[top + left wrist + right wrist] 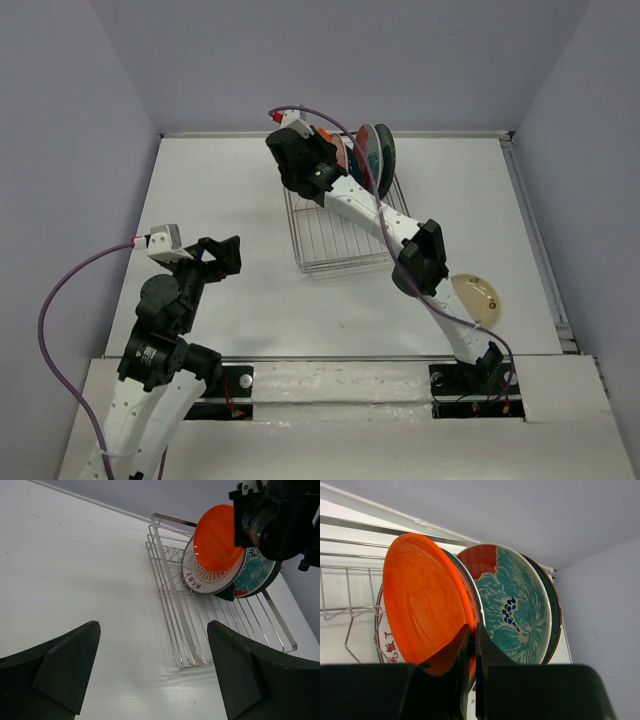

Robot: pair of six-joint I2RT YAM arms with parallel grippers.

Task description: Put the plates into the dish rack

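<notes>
The left gripper [155,665] hangs spread over the table [220,190], short of the dish rack [172,587]; only the top view shows the cream plate [476,298] lying near the right arm [420,260]. Farther off, the right gripper [471,636] pinches the rim of the orange plate [425,600], upright over the rack, with the red-and-teal plate [515,605] behind.

The top view looks down from above the near edge of the counter [220,200]. The left wrist view, set low, faces the far right corner. The right wrist view sits close against the plates [422,605]. All three share the dish rack [335,242].
</notes>
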